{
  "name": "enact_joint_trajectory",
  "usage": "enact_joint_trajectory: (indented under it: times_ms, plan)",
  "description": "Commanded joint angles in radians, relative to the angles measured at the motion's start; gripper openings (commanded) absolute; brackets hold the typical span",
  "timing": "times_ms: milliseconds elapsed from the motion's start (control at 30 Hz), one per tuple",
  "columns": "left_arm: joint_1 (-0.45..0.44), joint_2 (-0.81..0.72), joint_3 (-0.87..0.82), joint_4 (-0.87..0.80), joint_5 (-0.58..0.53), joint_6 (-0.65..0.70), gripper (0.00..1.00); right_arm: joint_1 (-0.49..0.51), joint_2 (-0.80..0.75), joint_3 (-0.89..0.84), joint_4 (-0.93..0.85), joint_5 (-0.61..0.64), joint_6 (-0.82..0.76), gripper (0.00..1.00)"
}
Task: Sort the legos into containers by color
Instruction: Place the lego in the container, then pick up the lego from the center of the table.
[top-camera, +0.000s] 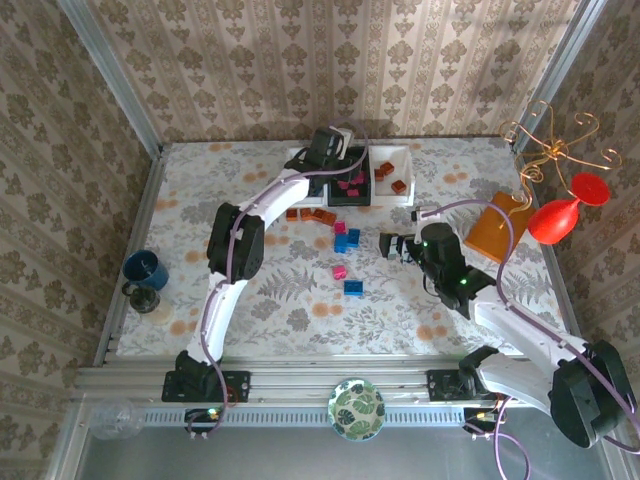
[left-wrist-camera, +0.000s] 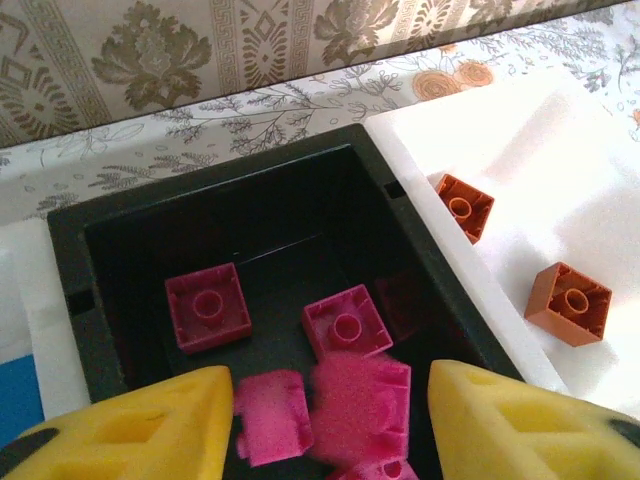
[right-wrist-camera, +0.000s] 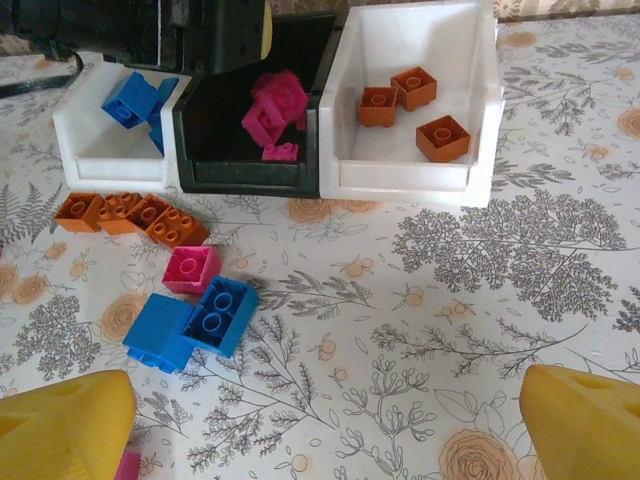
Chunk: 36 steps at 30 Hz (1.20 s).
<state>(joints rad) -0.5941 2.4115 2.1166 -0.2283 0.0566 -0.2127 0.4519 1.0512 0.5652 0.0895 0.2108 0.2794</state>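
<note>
Two yellow fingers (right-wrist-camera: 60, 425) of the right gripper (right-wrist-camera: 325, 400) stand wide apart, empty, above the table (right-wrist-camera: 450, 300). Beyond lie loose legos (right-wrist-camera: 220, 315) before the three containers (right-wrist-camera: 400, 175). Farther, the left gripper (left-wrist-camera: 328, 388) gapes, holding nothing, over the black tray (left-wrist-camera: 280, 230) of magenta bricks (left-wrist-camera: 207, 305).

The left gripper (left-wrist-camera: 328, 400) is hanging over the black tray (left-wrist-camera: 330, 160), its yellow fingers (left-wrist-camera: 150, 425) standing wide apart and gripping nothing. Two magenta bricks (left-wrist-camera: 208, 307) are lying hollow-side-up on the tray floor. Blurred magenta pieces (left-wrist-camera: 362, 405) are showing between the fingers at the near edge. To the right, the white tray (left-wrist-camera: 520, 150) is holding three orange bricks (left-wrist-camera: 570, 302), two of them close together. A blue patch (left-wrist-camera: 15, 400) is showing at the far left.
</note>
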Motion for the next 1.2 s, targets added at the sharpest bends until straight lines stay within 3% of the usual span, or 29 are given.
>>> enact_joint_trajectory:
  times_ms: [0,167,400,633,800,933,1067,1167]
  plan:
    - [0.004,-0.047,0.017,-0.029,0.009,0.004,0.63,-0.001,0.01,-0.011,0.03,0.002,-0.004,1.0]
    - [0.002,-0.219,-0.167,0.018,0.003,0.008,0.68,0.003,-0.007,-0.019,0.04,-0.043,0.005,1.0]
    - [-0.001,-0.632,-0.743,0.239,0.01,-0.063,0.73,0.051,0.016,0.0,0.036,-0.074,-0.026,0.99]
    - [0.003,-0.947,-1.205,0.313,-0.043,-0.096,0.77,0.135,0.191,0.088,0.009,-0.096,-0.098,0.98]
    - [0.043,-1.081,-1.387,0.316,-0.094,-0.106,0.79,0.181,0.332,0.173,-0.026,-0.147,-0.129,0.94]
    - [0.063,-1.168,-1.507,0.359,-0.1,-0.133,0.8,0.199,0.492,0.293,-0.159,-0.178,-0.146,0.86]
    - [0.072,-1.208,-1.559,0.377,-0.102,-0.148,0.8,0.212,0.61,0.398,-0.273,-0.17,-0.126,0.74]
    - [0.076,-1.216,-1.563,0.371,-0.097,-0.145,0.8,0.248,0.641,0.417,-0.272,-0.211,-0.104,0.73]
